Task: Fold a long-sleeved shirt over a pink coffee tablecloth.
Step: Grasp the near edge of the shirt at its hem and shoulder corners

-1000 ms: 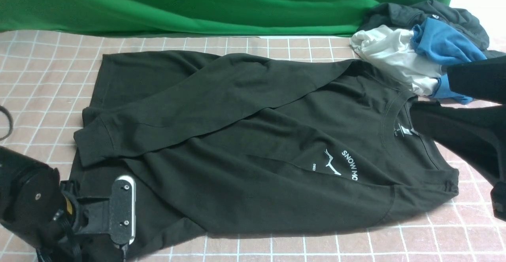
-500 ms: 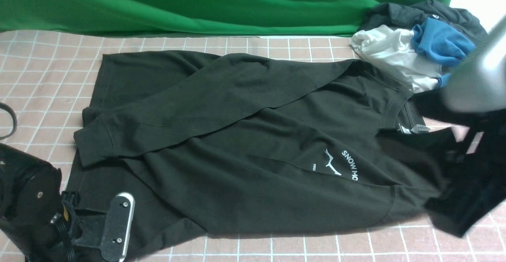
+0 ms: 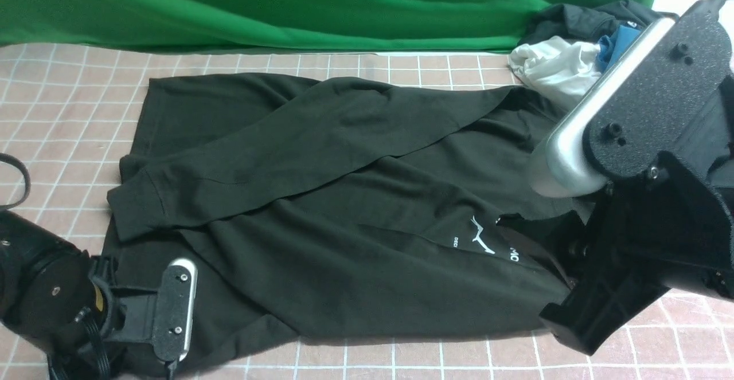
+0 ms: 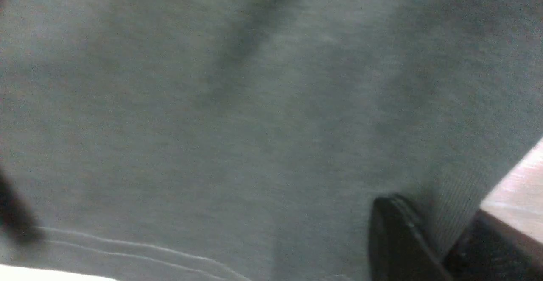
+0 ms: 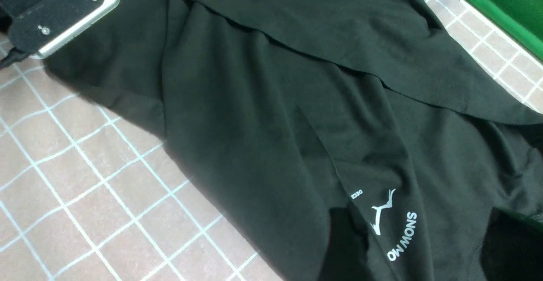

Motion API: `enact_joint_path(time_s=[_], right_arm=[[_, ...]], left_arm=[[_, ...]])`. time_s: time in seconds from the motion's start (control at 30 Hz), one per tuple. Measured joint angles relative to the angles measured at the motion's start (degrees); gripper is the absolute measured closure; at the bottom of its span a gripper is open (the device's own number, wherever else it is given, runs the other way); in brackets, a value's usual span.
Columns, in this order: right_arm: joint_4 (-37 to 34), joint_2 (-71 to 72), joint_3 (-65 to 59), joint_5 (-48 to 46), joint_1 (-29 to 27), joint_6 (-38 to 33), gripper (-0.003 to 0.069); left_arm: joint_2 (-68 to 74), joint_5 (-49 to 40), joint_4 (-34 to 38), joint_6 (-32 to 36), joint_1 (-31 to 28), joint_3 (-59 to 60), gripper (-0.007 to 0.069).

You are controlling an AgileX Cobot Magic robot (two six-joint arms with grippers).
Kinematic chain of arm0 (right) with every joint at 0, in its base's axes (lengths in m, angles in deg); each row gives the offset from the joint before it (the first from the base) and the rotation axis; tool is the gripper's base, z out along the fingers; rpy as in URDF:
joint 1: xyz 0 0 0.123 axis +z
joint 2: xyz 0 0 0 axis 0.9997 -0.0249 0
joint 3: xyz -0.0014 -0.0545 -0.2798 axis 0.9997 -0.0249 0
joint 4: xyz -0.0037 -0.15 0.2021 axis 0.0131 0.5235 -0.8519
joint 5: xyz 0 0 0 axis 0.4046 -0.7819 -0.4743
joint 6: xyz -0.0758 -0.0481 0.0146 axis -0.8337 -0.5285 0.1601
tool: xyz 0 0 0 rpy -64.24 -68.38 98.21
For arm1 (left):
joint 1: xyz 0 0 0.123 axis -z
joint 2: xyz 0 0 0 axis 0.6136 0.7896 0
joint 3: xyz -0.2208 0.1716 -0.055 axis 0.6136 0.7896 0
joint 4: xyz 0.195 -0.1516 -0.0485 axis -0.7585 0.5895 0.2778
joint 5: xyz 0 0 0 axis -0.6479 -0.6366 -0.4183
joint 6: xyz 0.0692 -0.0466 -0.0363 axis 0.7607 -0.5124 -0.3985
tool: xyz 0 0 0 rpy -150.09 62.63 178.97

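The black long-sleeved shirt point(image 3: 344, 196) lies spread on the pink coffee tablecloth point(image 3: 69, 93), with both sleeves crossed over its body. My left gripper point(image 3: 172, 334) sits at the shirt's near left hem corner. In the left wrist view my left gripper point(image 4: 441, 230) has its fingers point(image 4: 394, 238) closing around the hem fabric point(image 4: 449, 204). My right gripper point(image 3: 545, 242) hangs over the chest and hides the collar. It point(image 5: 420, 230) is open.
A heap of white, blue and dark grey garments point(image 3: 550, 65) lies at the back right, partly behind my right arm point(image 3: 648, 139). A green cloth point(image 3: 287, 7) hangs along the far edge. A dark cable loop point(image 3: 17, 173) shows at the left.
My right arm swung in from the right edge over the collar to the chest. My left gripper's jaws are closing on the hem.
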Motion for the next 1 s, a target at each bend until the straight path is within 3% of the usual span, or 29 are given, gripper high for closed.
enact_joint_path(time_s=[0.1, 0.23, 0.43, 0.47, 0.5, 0.67, 0.73, 0.8, 1.0], right_arm=[[-0.1, 0.0, 0.0, 0.1, 0.0, 0.0, 0.0249], [-0.1, 0.0, 0.0, 0.3, -0.3, -1.3, 0.0258], [-4.0, -0.3, 0.0, 0.7, -11.2, -6.4, 0.0410], [-6.4, -0.7, 0.0, 0.7, -15.2, -10.3, 0.0445], [-7.0, -0.8, 0.0, 0.7, -15.7, -11.0, 0.0449], [-27.0, -6.1, 0.0, -1.8, -29.5, -36.9, 0.0514], [-32.1, -9.6, 0.0, -3.7, -32.8, -45.0, 0.0512], [-33.3, -11.8, 0.0, -4.1, -33.9, -47.8, 0.0503], [-34.1, -23.2, -0.8, -3.4, -34.9, -55.7, 0.0277]], left_arm=[[0.1, 0.3, -0.3, 0.0, 0.0, 0.0, 0.0580], [-0.7, -1.3, 0.7, 0.0, 0.0, -0.4, 0.0594], [-7.3, -11.6, 8.1, -1.2, 0.0, -6.9, 0.0595], [-8.7, -13.4, 9.3, -2.8, 0.0, -8.1, 0.0595], [-9.1, -13.9, 9.6, -3.1, 0.0, -8.3, 0.0595], [-12.9, -16.8, 11.9, -10.7, 0.0, -9.6, 0.0595], [-13.6, -17.1, 13.4, -12.1, 0.0, -9.6, 0.0595], [-13.8, -17.1, 14.1, -12.4, 0.0, -9.6, 0.0595], [-15.3, -15.3, 17.2, -13.1, 0.0, -9.6, 0.0595]])
